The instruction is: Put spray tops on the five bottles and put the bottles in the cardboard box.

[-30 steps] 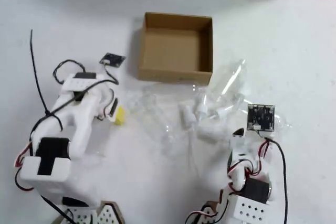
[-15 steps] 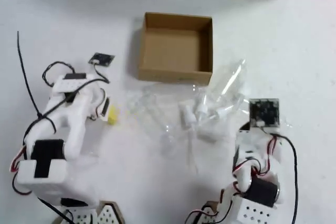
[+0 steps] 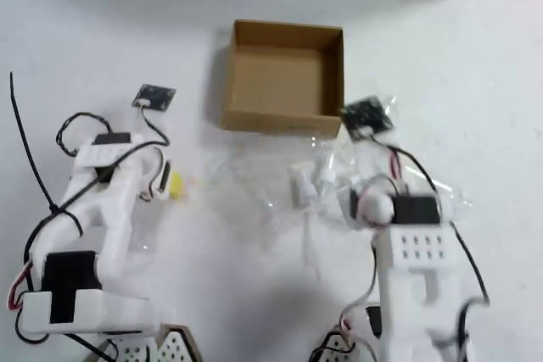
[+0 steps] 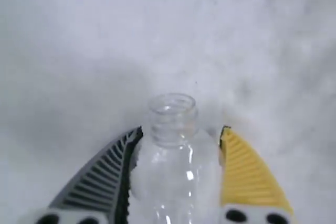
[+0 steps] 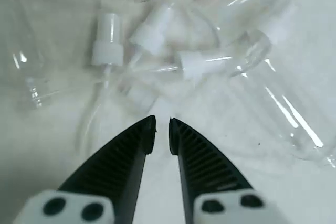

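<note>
Left end effector (image 4: 181, 130) clamped around open-necked bottle (image 4: 173, 177), well left of cardboard box (image 3: 287, 74). Right end effector (image 5: 161, 121) nearly closed, empty, just short of heaped spray tops (image 5: 107, 40). Advice: open wide, single out one top, grip its collar.

Bright, even light — soft shadows, glints on clear bottles (image 5: 294, 114).

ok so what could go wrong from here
The left tool grips a clear bottle just below its open neck, so the bottle might slip or twist. The right tool is nearly shut beside the tangled spray tops, so it may scatter them rather than pick one.
</note>
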{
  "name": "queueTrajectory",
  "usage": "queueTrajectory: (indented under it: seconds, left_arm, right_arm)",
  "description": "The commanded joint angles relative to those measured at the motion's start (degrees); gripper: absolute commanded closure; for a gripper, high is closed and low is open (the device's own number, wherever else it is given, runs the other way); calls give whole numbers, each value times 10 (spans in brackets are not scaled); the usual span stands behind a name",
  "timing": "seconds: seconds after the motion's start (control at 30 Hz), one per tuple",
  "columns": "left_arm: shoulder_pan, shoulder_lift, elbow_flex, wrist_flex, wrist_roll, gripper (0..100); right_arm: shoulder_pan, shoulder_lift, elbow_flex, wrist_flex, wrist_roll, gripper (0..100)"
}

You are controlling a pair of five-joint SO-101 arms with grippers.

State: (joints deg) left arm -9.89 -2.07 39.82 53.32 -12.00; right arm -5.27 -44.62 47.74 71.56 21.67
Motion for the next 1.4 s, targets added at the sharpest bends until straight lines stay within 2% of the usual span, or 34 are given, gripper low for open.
queueTrajectory:
  seconds: [0.0,0.2,0.37,0.47,0.73,1.17,1.3,1.37]
  left_arm:
    - [-7,-32,1,-25,-7,979]
    - [-7,-32,2,-25,-7,979]
    - [-5,-32,2,-25,-7,979]
    - [-4,-32,2,-26,-7,979]
    - [-3,-32,2,-26,-8,979]
    - [-3,-31,0,-26,-8,979]
    - [-3,-31,0,-26,-8,979]
    - [-3,-31,0,-26,-8,979]
  right_arm:
    - [-36,102,-110,45,1,974]
    - [-87,205,-168,50,-39,971]
    - [-131,248,-179,34,-43,868]
    - [-150,268,-178,13,-43,869]
    - [-155,345,-181,-73,-39,800]
    - [-157,447,-181,-173,-38,803]
    - [-154,480,-198,-175,-33,884]
    - [-153,504,-214,-164,-1,919]
